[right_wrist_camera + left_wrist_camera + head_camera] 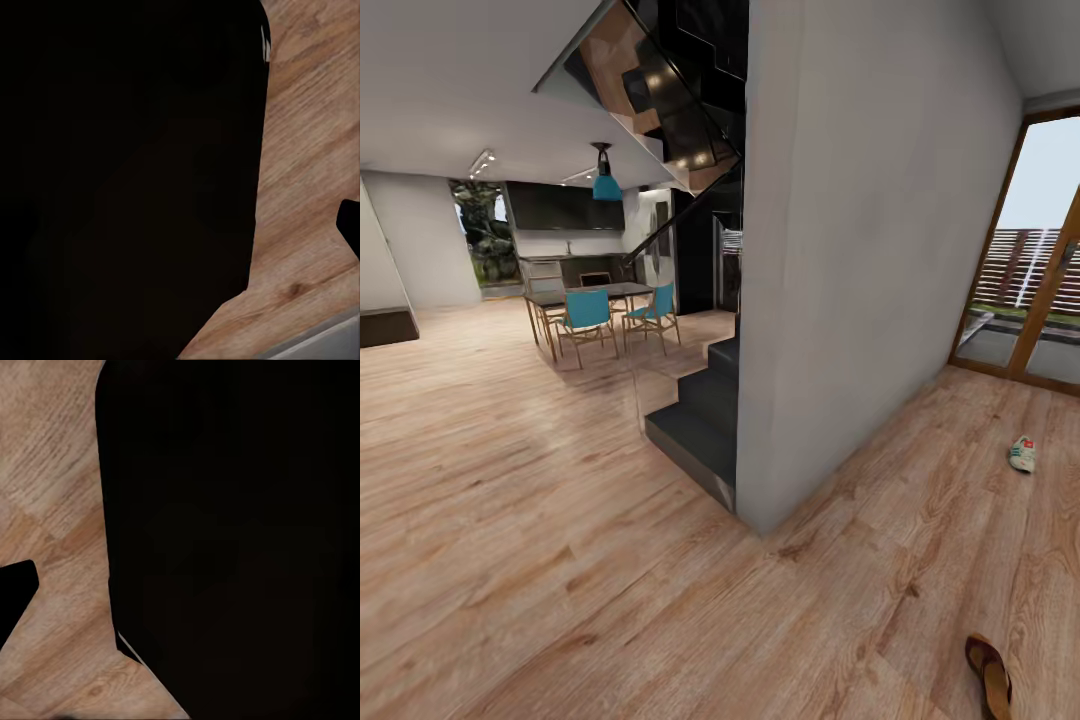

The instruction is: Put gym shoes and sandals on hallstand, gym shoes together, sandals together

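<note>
At the far left of the head view, the light brown wood-plank corridor floor (560, 520) runs back to a dark dining table with teal chairs (588, 315). In the middle stand a dark grey staircase (700, 420) and a pale grey wall (860, 260). To the right, one cream-white lace-up gym shoe with green stripes and a red-orange patch (1022, 453) lies on the planks near a wood-framed glass door (1025, 250). Well apart from it, at the lower right edge, lies one dark brown leather sandal with a tan footbed (990, 675).

Both wrist views show planks beside a large black mass; I cannot tell whether either arm's jaws are released or clenched.

This looks like the search-and-approach step, with nothing collected yet. Next the base should turn right and close on the sandal, then lower an arm.
</note>
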